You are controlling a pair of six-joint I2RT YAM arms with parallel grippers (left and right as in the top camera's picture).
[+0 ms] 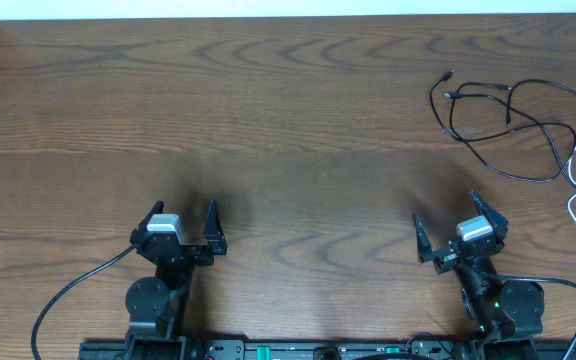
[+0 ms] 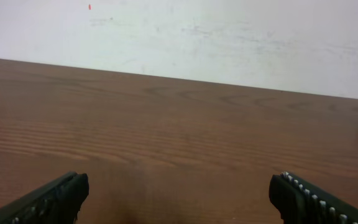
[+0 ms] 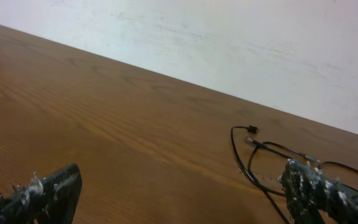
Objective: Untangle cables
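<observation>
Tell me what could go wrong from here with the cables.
1. The black cable and white cable seem to cross at the far right. Pulling one could drag the other or tighten the tangle.
2. Both lie nearer the open right gripper. The open left gripper may not reach them.
3. The white cable runs out of the overhead view, so its unseen part might slip off the table.

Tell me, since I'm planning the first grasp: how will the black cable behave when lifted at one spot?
Probably floppy: the black cable lies in loose, thin loops, so it should sag either side of the grasp. Likely light, being so thin. It seems to cross the white cable, so lifting may drag that along.
</observation>
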